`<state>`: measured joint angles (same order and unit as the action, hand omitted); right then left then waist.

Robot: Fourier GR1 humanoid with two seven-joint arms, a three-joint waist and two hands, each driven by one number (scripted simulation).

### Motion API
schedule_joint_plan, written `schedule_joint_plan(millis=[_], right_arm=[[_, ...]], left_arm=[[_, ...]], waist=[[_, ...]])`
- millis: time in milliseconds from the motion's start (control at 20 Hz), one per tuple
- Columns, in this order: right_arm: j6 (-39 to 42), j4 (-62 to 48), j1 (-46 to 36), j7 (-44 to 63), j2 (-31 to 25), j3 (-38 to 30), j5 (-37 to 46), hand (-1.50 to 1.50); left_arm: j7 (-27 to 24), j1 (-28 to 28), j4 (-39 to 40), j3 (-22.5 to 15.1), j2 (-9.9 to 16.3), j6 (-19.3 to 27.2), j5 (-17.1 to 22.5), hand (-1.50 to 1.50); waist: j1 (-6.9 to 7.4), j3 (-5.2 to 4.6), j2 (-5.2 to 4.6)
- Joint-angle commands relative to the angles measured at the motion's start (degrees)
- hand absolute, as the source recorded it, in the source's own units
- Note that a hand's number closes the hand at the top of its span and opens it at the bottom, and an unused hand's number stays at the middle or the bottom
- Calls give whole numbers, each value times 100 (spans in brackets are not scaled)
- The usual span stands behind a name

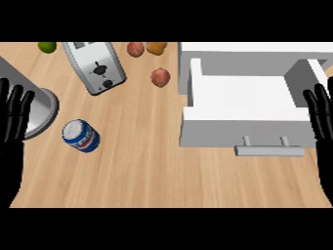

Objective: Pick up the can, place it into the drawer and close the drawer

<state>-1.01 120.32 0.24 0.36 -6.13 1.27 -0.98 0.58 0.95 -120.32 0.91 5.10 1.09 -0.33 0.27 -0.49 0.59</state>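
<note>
Can (81, 136): blue and white, silver top turned up toward the head view, body leaning a little down and to the right. Stands on the bare wood of the desk (147, 171), left half, nothing touching it. Long axis close to upright, so it reads mostly as a round top with a short strip of label below.

Left hand (5, 117): at the left edge, fingers (2, 95) straight and spread, pointing up, holding nothing. Resting. The can lies to its right and slightly lower than the fingertips, near but apart.

Just above and left of the can, a grey round object (43, 111) is partly covered by the left hand; what it is cannot be told.

Right hand (332, 119): at the right edge, likewise spread, straight and empty, overlapping the right side of the drawer (244, 105). Well apart from the can, with the drawer between.

Drawer: white, pulled open, handle (270, 151) toward the robot, cavity showing no contents.

Judgement: left hand is plainly the nearer. The reach would go rightward and a little down, closing round the can's side; carry then crosses right to the drawer. Nothing of the task is done yet.

Toaster (94, 66) and scattered fruit (160, 76) sit farther back, out of that path.
</note>
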Motion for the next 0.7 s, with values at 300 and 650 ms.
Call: schedule_joint_plan(millis=[300,650], right_arm=[[-362,-437,324,649,139,-226,34,-150],[-316,149,946,1048,-7,-584,-233,-150]], left_arm=[[262,-43,1047,-114,1559,-2759,1953,-150],[85,-304,2662,1266,3158,-4711,3784,-150]], waist=[[-272,27,-184],[-182,39,-70]])
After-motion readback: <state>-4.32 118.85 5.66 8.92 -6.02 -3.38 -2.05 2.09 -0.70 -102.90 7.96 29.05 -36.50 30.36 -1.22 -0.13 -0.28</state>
